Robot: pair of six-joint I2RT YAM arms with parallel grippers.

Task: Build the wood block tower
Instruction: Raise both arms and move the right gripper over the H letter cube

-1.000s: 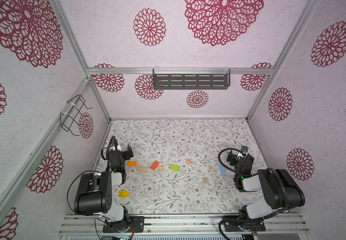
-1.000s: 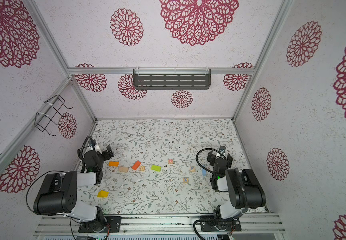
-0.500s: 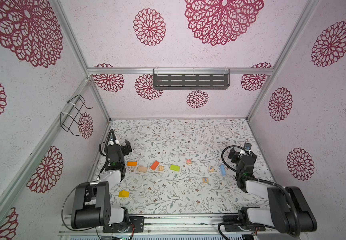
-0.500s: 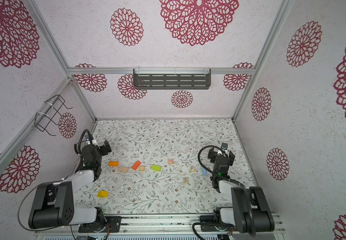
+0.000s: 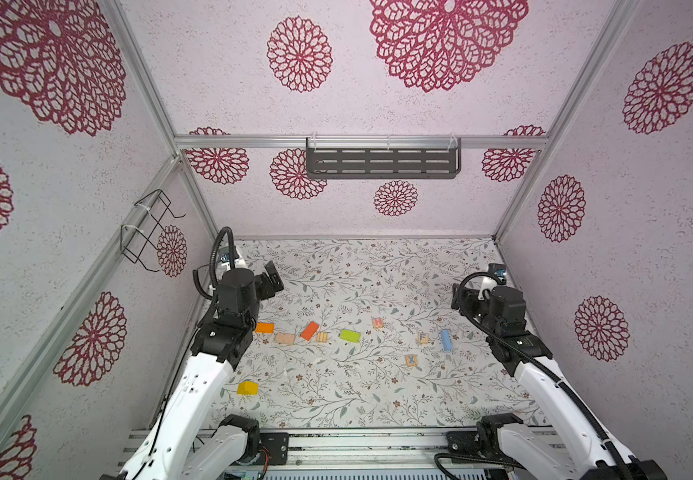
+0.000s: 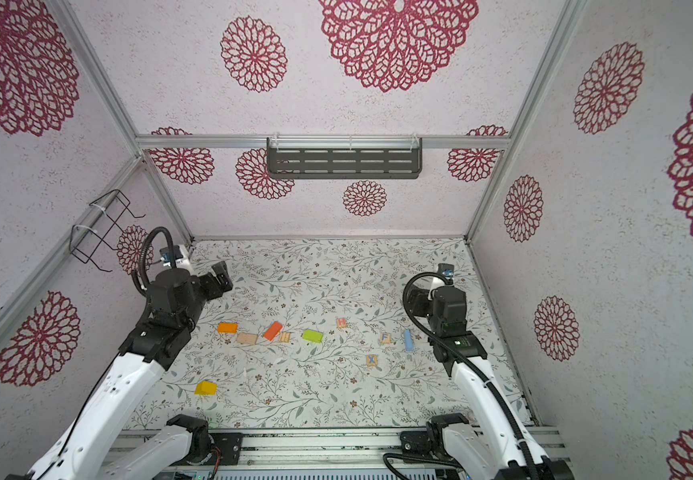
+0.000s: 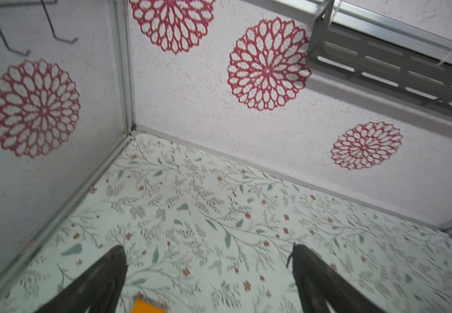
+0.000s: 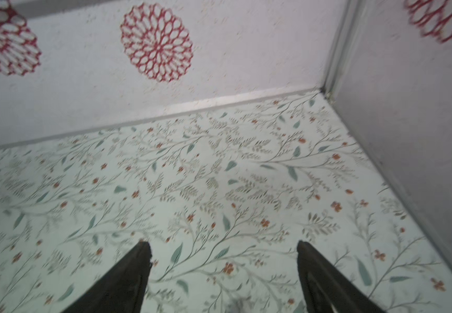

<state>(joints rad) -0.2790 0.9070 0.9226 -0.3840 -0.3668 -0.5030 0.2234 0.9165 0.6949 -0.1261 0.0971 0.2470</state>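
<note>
**Both arms extended, pincers apart and empty, blocks lying singly**

Top views: the left arm (image 5: 205,376) reaches forward along the left wall (image 5: 45,257), its left gripper (image 5: 270,277) held above the floral mat (image 5: 336,399). The right arm (image 5: 544,384) reaches forward beside the right wall (image 5: 635,266). The right gripper (image 6: 413,300) is mostly hidden behind its wrist. The wood blocks (image 6: 272,330) lie singly in a loose row between the arms: orange block (image 5: 264,327), plain bar (image 5: 285,338), red-orange bar (image 5: 309,330), green bar (image 5: 350,335), lettered cubes (image 5: 378,323), light blue bar (image 5: 445,340). A yellow block (image 5: 247,387) lies apart, nearer the left arm's base. Beyond the row, open mat runs to the back wall (image 5: 336,216).

Left wrist view: the fingers (image 7: 102,279) stand wide apart with nothing gripped. A corner of the orange block shows between them, clear of both. Open mat extends to the corner of the two walls.

Right wrist view, somewhat blurred: the fingers (image 8: 130,276) stand apart, holding nothing and touching nothing. Open mat extends to the back and right walls.
</note>
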